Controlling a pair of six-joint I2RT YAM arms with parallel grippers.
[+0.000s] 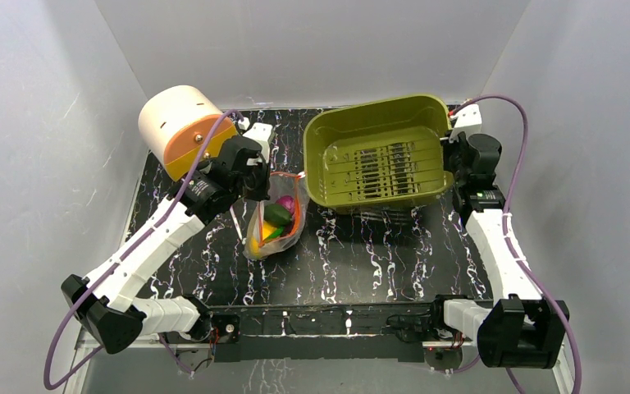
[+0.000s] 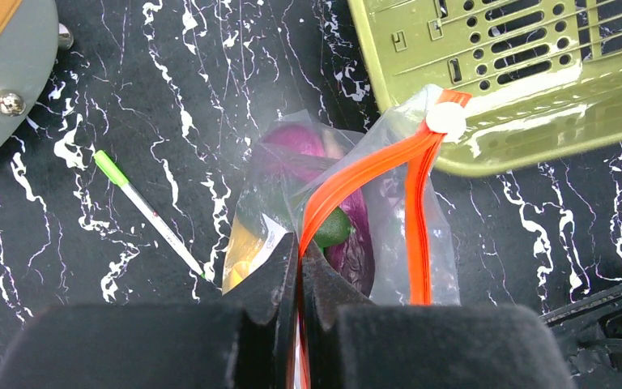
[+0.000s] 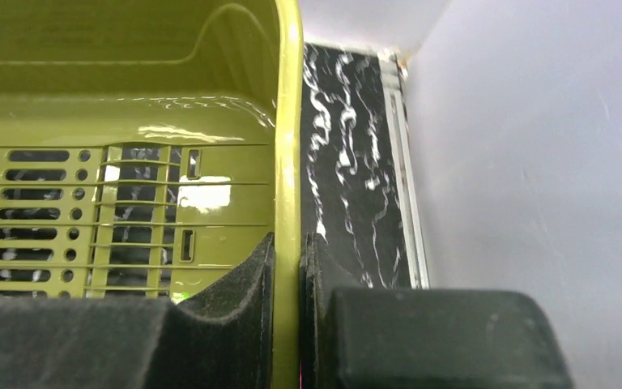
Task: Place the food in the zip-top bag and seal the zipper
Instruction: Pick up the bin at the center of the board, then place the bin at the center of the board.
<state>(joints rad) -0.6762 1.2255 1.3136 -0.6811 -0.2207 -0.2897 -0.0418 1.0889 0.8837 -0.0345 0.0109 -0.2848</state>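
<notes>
Zip-top bag [image 1: 295, 234] filled, pinched at zipper [image 2: 364, 168].
Top: resting on counter [image 1: 361, 263], food [image 1: 277, 213] inside, just beside olive basket [image 1: 353, 131]. Left wrist: left fingers [image 2: 279, 279] clenched on orange strip, barely any gap. Right wrist: right fingers [image 3: 243, 284] clamped on basket's side wall.

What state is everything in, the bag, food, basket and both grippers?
Clear plastic zip-top bag: mouth open.
Orange-red zipper strip: halves apart, unsealed.
Small toy foods: inside bag.
Olive-green slotted basket: held by its rim.
Left gripper: shut on zipper strip.
Right gripper: shut on basket rim.
</notes>
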